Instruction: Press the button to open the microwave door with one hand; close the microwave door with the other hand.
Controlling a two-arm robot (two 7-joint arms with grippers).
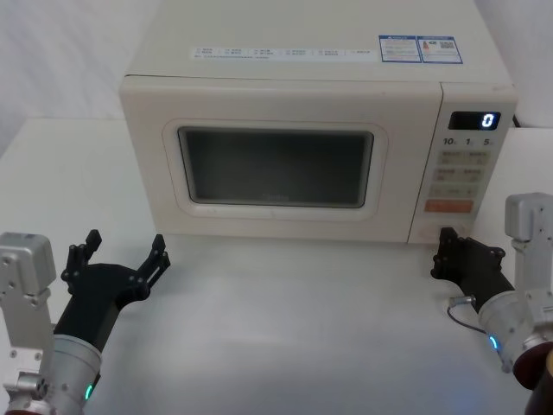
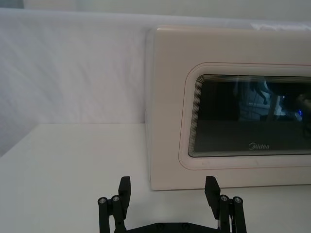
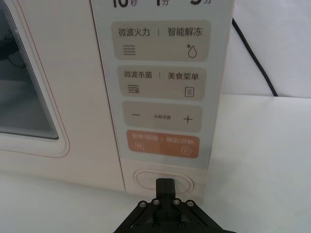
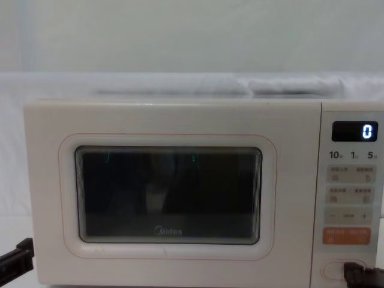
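1. At the lower right corner of the microwave's front, the right gripper (image 3: pixel 165 187) has its fingers clenched together into one narrow tip. This tip is placed on the button (image 3: pixel 146 178), I think because a closed tip gives one firm point for pushing.
2. The button sits at the bottom of the control panel (image 3: pixel 160 73), just under the orange key (image 3: pixel 162 143). From the wrist view the tip looks to be touching it, but I cannot tell if it is already pressed in.
3. The microwave door (image 4: pixel 168 186) is flush with the body, so it is not yet open, and the pressing step seems to be the one in hand.
4. The left gripper (image 1: pixel 117 259) hovers low above the table (image 1: pixel 285 328), in front of the door's left part and apart from it. Its fingers are spread wide and hold nothing. In my judgement it waits there so it can push the door closed later.
5. I count one microwave, one door, one wide button, one orange key, and two grippers. The display (image 4: pixel 355 131) shows a single 0.
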